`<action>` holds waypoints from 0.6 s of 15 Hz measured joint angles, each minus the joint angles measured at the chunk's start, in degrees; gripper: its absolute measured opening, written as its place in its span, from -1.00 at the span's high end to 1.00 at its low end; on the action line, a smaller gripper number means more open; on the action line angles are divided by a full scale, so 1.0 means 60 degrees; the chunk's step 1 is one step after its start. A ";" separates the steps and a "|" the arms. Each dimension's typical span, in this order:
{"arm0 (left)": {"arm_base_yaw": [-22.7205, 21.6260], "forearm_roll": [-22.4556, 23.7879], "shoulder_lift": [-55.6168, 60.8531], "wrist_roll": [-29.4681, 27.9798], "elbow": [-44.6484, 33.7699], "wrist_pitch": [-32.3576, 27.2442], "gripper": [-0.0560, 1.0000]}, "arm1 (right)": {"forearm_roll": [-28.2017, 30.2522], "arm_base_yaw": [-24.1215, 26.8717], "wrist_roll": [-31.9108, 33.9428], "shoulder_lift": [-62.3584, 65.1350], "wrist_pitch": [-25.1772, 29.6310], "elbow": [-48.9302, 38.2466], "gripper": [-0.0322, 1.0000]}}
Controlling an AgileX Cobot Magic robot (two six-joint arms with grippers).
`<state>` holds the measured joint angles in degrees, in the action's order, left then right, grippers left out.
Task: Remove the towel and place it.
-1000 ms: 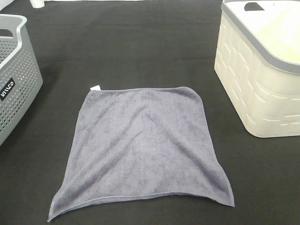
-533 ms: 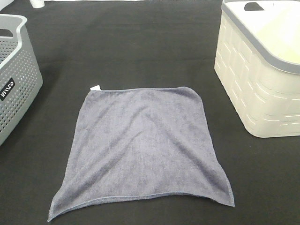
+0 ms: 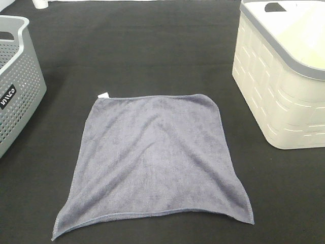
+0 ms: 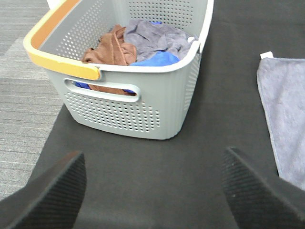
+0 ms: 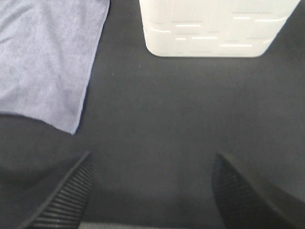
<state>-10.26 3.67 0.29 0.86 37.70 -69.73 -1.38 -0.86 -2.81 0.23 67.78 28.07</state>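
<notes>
The grey-blue towel [image 3: 152, 157] lies spread flat on the black mat in the middle of the high view, its white tag [image 3: 103, 95] at the far left corner. No arm shows in the high view. In the left wrist view my left gripper [image 4: 152, 191] stands open over bare mat, the towel's edge [image 4: 286, 124] off to one side. My right gripper [image 5: 150, 191] is open too, above black mat, with the towel's corner [image 5: 47, 62] a short way off. Neither gripper touches the towel.
A grey perforated basket [image 3: 15, 81] stands at the left; the left wrist view shows brown, grey and blue cloths [image 4: 138, 45] inside the basket [image 4: 143, 105]. A cream basket [image 3: 284, 76] with a grey rim stands at the right, also visible as a cream basket [image 5: 214, 28].
</notes>
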 joint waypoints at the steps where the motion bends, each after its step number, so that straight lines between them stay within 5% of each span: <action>1: 0.0000 -0.0038 0.0000 0.0000 -0.0239 0.0000 -0.50 | -0.0029 -0.0067 -0.0019 0.0000 -0.0344 -0.0067 -0.39; 8: 0.1194 -0.0439 0.0000 0.0210 -0.1031 0.0602 -0.50 | -0.0095 -0.0115 -0.0057 0.0000 -0.0697 -0.0344 -0.39; 9: 0.1270 -0.1079 0.0000 0.0162 -0.1251 0.1031 -0.50 | -0.0181 -0.0115 -0.0057 0.0000 -0.0697 -0.0344 -0.39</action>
<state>-2.64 -2.81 0.29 1.83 30.19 -63.54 -2.46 -1.55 -3.15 0.23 63.60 26.01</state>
